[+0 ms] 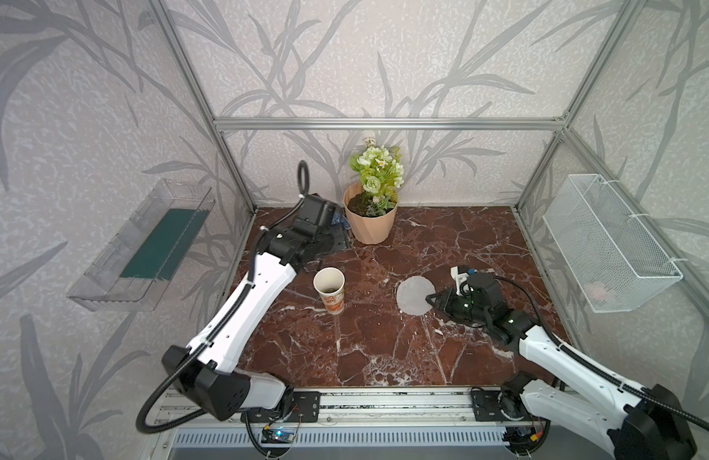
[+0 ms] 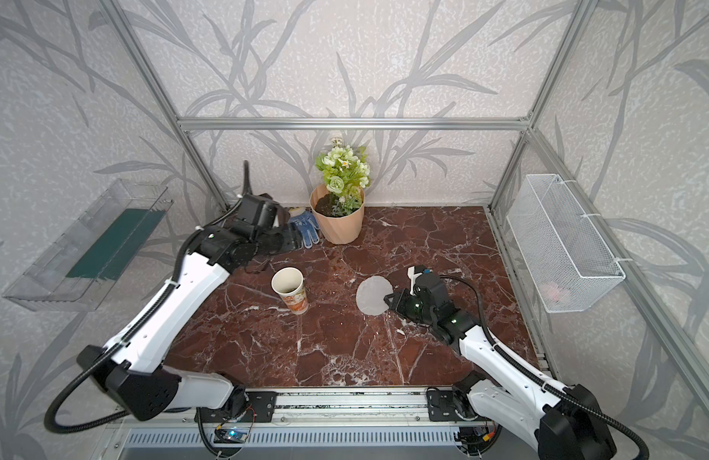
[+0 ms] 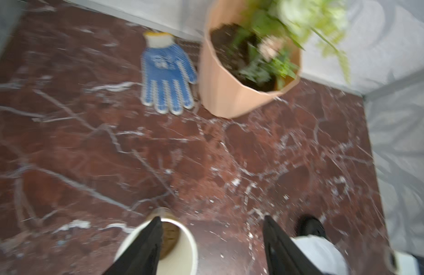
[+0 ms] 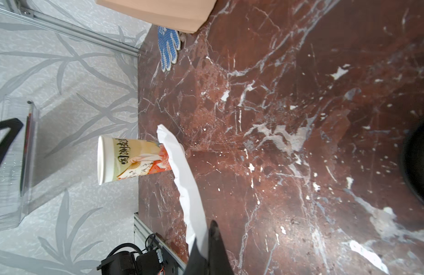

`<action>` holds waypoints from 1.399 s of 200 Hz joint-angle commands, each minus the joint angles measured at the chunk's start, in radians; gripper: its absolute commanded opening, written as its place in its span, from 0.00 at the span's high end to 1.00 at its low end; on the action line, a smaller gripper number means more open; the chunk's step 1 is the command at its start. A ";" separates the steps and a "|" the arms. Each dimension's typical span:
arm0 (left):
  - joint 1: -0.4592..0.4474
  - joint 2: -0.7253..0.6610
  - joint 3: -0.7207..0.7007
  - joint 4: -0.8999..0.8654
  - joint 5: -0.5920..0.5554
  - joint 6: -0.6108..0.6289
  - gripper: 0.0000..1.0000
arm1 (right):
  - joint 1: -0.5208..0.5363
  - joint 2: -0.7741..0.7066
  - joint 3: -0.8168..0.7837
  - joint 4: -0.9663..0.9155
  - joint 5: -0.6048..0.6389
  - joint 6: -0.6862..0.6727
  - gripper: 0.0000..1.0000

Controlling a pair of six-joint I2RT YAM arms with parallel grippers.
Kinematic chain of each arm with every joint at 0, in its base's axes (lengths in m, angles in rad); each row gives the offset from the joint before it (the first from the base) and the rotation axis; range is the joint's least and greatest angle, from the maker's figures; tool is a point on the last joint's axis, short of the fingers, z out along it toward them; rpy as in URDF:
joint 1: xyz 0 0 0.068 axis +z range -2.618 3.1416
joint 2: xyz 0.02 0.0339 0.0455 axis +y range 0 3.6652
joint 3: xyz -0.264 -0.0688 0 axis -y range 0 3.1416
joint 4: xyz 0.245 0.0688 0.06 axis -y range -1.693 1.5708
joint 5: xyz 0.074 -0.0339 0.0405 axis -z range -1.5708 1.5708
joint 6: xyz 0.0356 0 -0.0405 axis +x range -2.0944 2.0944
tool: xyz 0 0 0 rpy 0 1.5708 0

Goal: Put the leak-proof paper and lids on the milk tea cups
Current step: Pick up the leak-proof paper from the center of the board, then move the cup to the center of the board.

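The milk tea cup [image 1: 329, 286], white with an orange print, stands upright left of the table's middle with its mouth uncovered [image 2: 287, 283]. The round whitish leak-proof paper [image 1: 412, 295] hangs just above the table to the cup's right. My right gripper [image 1: 428, 298] is shut on the paper's near edge. In the right wrist view the paper [image 4: 182, 166] stretches from the jaws [image 4: 212, 225] toward the cup [image 4: 134, 159]. My left gripper [image 3: 212, 217] is open and holds nothing. It sits above and behind the cup [image 3: 184, 247], apart from it.
A peach flower pot [image 1: 370, 227] stands at the back, with a blue glove [image 2: 305, 229] lying beside it. A wire basket [image 1: 607, 247] hangs on the right wall and a clear tray [image 1: 145, 247] on the left. A black round thing [image 4: 418, 166] lies near my right gripper.
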 commanded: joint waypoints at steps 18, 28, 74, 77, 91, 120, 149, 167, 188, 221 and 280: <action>0.226 -0.134 -0.305 -0.013 0.065 -0.128 0.35 | 0.003 0.091 0.199 -0.075 -0.134 -0.022 1.00; 0.272 -0.156 -0.389 0.031 0.102 -0.164 0.36 | 0.010 0.130 0.252 -0.080 -0.154 -0.024 1.00; 0.376 -0.106 -0.661 0.233 0.237 -0.245 0.44 | 0.077 0.287 0.449 -0.089 -0.194 -0.027 1.00; 0.378 -0.100 -0.674 0.244 0.243 -0.247 0.45 | 0.079 0.294 0.457 -0.089 -0.193 -0.026 1.00; 0.385 -0.060 -0.723 0.290 0.259 -0.258 0.49 | 0.086 0.323 0.486 -0.093 -0.190 -0.028 1.00; 0.396 0.057 -0.782 0.434 0.390 -0.257 0.54 | 0.087 0.351 0.504 -0.088 -0.182 -0.027 1.00; 0.395 0.174 -0.778 0.555 0.509 -0.274 0.59 | 0.071 0.339 0.501 -0.104 -0.171 -0.036 1.00; 0.396 0.210 -0.778 0.596 0.529 -0.283 0.60 | 0.048 0.315 0.484 -0.113 -0.170 -0.037 1.00; 0.393 0.256 -0.770 0.628 0.567 -0.284 0.62 | 0.018 0.283 0.459 -0.125 -0.174 -0.041 1.00; 0.371 0.281 -0.780 0.649 0.603 -0.305 0.67 | -0.009 0.248 0.437 -0.144 -0.171 -0.045 1.00; 0.333 0.255 -0.850 0.681 0.612 -0.373 0.70 | -0.015 0.245 0.440 -0.139 -0.181 -0.046 1.00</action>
